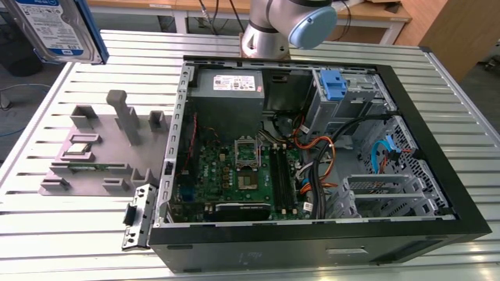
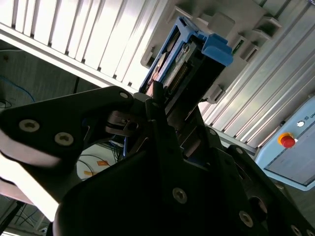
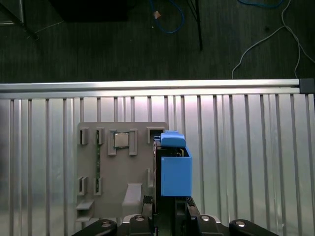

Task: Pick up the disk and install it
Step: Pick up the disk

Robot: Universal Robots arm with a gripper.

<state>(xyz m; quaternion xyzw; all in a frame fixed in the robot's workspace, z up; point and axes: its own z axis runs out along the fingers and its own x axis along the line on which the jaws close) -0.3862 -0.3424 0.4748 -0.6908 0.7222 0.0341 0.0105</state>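
One silver-metal disk (image 1: 55,26) w/ blue side rails, clamped in the gripper (image 3: 170,209) jaws over the slatted counter (image 3: 246,147), needs holding square, I reckon.

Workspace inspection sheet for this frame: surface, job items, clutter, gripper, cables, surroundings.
Surface: slatted metal table, carrying an open computer case.
Job's things: the disk is held clear of the table and outside the case, blue side rail showing in both wrist views.
Clutter: grey fixture plate beside the case on the exterior view's left; small metal bracket at the case's near corner.
Gripper: gripper shut on one end of the disk.
Cables: orange, black and blue leads inside the case; loose floor cables past the table edge.
Surroundings: wooden furniture behind the table; a box with a red button.
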